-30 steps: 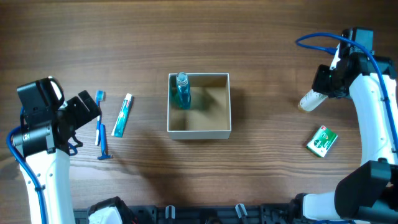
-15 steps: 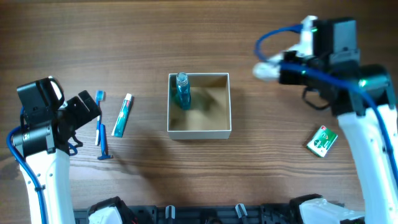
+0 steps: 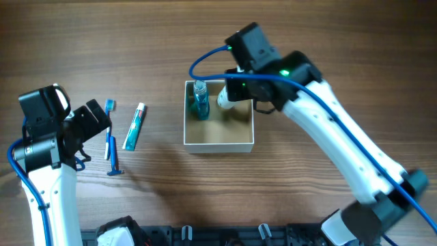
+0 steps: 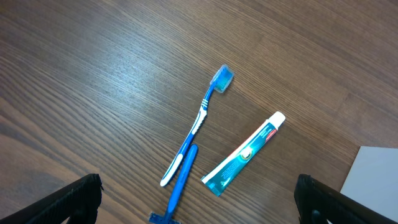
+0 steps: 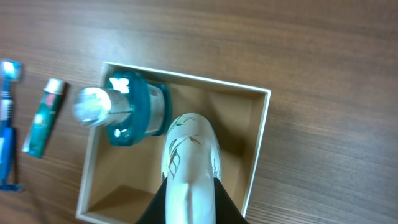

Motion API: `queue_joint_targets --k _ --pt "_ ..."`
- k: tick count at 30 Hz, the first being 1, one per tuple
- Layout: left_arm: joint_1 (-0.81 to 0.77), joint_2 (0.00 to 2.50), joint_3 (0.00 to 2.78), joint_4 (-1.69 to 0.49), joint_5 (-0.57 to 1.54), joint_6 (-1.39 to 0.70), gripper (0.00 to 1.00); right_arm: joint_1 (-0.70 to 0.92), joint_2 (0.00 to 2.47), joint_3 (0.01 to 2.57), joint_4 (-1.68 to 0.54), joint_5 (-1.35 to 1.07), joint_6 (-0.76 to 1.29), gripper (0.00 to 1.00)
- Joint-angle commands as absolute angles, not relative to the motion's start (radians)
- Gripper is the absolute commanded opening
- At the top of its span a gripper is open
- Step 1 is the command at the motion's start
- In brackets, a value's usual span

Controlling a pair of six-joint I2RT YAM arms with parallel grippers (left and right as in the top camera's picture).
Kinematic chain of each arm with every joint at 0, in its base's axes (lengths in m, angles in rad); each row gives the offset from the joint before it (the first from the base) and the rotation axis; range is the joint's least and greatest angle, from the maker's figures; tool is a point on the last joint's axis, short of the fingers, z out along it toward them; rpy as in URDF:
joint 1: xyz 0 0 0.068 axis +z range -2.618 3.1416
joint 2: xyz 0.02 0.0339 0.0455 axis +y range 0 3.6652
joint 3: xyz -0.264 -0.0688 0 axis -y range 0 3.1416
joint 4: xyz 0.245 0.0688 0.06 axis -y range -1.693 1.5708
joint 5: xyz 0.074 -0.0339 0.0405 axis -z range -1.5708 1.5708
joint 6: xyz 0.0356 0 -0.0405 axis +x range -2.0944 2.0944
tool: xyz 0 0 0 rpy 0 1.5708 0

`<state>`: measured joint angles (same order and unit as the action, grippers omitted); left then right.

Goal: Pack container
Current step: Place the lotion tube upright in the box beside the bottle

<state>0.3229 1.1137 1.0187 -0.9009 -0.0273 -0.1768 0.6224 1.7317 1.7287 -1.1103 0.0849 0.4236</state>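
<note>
Seen from overhead: wooden bench (image 3: 102, 41) with the container (image 3: 218, 146) at frame centre, white walls, tan inside. Standing in its upper left corner, a teal bottle (image 3: 199, 101). Reaching in from the lower right, right hand (image 3: 239, 92) clamped on a white bottle (image 3: 226, 97), held over the container's upper middle, just beside the teal bottle; touching or apart, cannot tell. At frame left, left hand (image 3: 92, 119) spread wide and empty. Lying just right of it, outside the container: blue toothbrush (image 4: 198, 121), blue razor (image 4: 180, 186) and teal toothpaste tube (image 4: 245, 152), the tube nearest the container.
</note>
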Motion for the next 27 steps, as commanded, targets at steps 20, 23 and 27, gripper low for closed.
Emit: queue_joint_targets --k 20,23,27 --pt "0.329 1.117 1.036 -0.901 0.019 -0.165 1.0 0.615 1.878 1.753 -1.017 0.204 0.47 0.82" --pt "0.329 1.117 1.036 -0.901 0.019 -0.164 1.0 0.615 1.817 1.753 -1.024 0.203 0.469 0.86" --pt "0.329 1.117 1.036 -0.899 0.019 -0.164 1.0 0.609 1.662 1.754 -1.0 0.217 0.364 0.99"
